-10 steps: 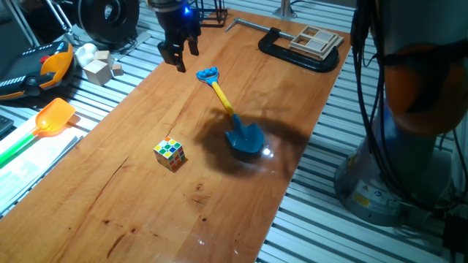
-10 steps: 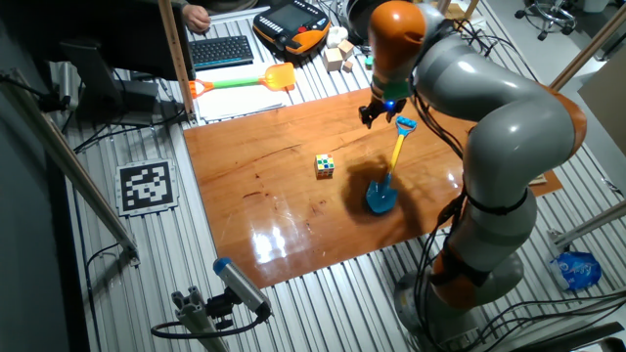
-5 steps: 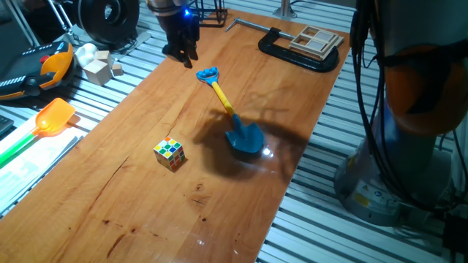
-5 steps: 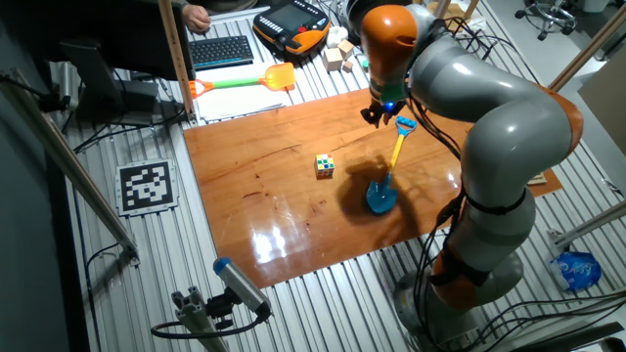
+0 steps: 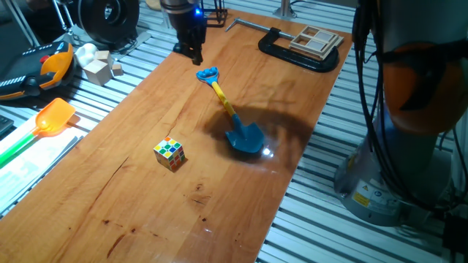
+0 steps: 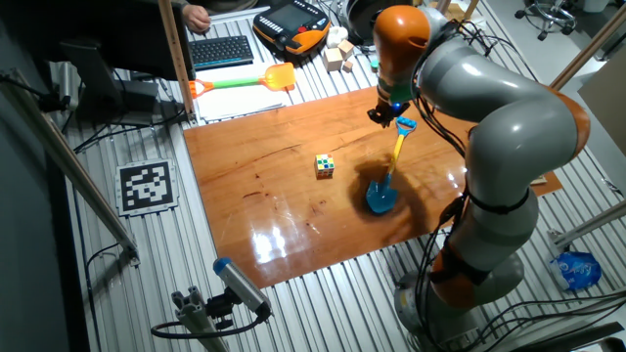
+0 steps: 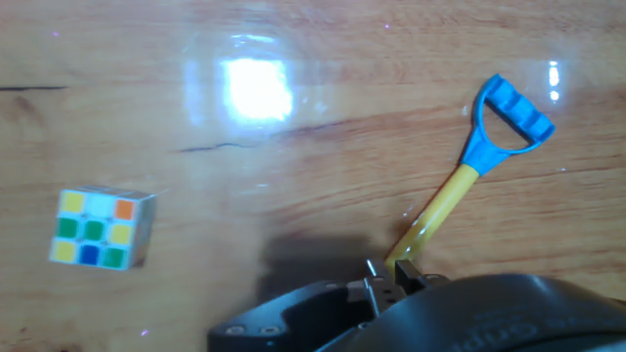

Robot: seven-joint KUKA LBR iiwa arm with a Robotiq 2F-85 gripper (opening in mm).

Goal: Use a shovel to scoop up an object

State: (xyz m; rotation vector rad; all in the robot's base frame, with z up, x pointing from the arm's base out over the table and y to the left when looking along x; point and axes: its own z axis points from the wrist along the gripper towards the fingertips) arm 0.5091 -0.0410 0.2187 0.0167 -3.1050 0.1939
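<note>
Glossy wooden tabletop (image 5: 146, 183), slatted metal bench (image 5: 344, 234), black clamp (image 5: 292, 51)

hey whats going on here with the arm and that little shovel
A robot arm is working at a wooden table. Its claw hangs just beyond the blue end loop of the toy shovel, which lies flat on the wood with nothing holding it. The multicoloured cube it is meant to scoop sits apart from the blade, untouched. The claw is nearly closed.
</note>
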